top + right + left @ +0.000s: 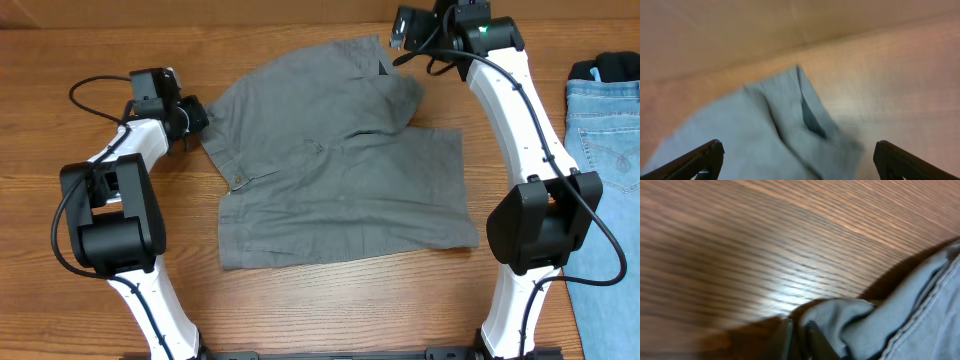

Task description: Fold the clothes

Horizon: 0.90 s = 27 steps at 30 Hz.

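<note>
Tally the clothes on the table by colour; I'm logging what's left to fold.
Grey shorts: 1
Light blue jeans: 1
Black item beyond the jeans, kind unclear: 1
Total: 3

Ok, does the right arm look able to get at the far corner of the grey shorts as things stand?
Probably yes. The right gripper hangs open right over that corner of the grey shorts, and nothing lies between its fingers and the cloth.
</note>
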{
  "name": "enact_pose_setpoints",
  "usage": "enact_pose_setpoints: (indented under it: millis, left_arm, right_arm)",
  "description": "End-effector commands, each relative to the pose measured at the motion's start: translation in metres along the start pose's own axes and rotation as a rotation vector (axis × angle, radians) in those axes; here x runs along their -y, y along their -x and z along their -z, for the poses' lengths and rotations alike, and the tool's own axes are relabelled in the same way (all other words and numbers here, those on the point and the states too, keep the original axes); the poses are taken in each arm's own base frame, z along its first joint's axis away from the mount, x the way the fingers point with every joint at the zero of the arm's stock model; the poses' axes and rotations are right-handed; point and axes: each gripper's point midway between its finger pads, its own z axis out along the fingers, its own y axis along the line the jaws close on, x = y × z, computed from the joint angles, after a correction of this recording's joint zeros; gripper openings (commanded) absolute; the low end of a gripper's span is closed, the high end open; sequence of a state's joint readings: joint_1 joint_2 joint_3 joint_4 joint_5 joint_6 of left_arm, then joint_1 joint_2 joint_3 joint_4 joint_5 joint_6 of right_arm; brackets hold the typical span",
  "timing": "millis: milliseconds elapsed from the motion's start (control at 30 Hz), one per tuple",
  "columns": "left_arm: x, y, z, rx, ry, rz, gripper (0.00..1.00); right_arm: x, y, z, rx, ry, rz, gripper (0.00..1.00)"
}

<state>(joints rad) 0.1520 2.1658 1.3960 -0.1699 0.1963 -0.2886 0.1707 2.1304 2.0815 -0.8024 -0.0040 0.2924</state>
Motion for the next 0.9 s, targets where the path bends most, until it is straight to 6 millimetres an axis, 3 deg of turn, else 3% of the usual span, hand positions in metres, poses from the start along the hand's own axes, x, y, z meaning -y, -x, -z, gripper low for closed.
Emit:
enact_pose_setpoints:
  millis: [0, 167, 267, 300, 467, 667, 867]
  left_arm:
    - [0.007, -0.018, -0.016, -0.049, -0.014, -0.015, 0.08]
    - [0.006, -0.019, -0.016, -0.054, -0.008, -0.013, 0.04]
    - [0.004, -0.024, -0.016, -0.073, -0.003, -0.010, 0.04]
    - [0.003, -0.027, -0.016, -0.086, 0.001, -0.007, 0.04]
    - [0.002, -0.033, -0.015, -0.110, 0.008, -0.002, 0.04]
    - [0.001, -0.034, -0.015, -0.114, 0.009, -0.001, 0.05]
    - [0.001, -0.035, -0.015, -0.120, 0.011, 0.000, 0.05]
  right_arm:
    - [-0.008, 0.017, -0.009, 0.071, 0.035, 0.042, 1.00]
    - [-0.008, 0.021, -0.047, 0.122, 0.053, 0.046, 1.00]
    - [-0.007, 0.006, -0.084, 0.101, 0.075, 0.049, 1.00]
    - [-0.007, -0.006, -0.106, 0.084, 0.099, 0.068, 1.00]
    - [-0.013, -0.020, -0.146, 0.103, 0.166, 0.079, 1.00]
    - [-0.025, -0.039, -0.180, 0.127, 0.205, 0.092, 1.00]
    - [-0.038, -0.061, -0.200, 0.130, 0.192, 0.169, 1.00]
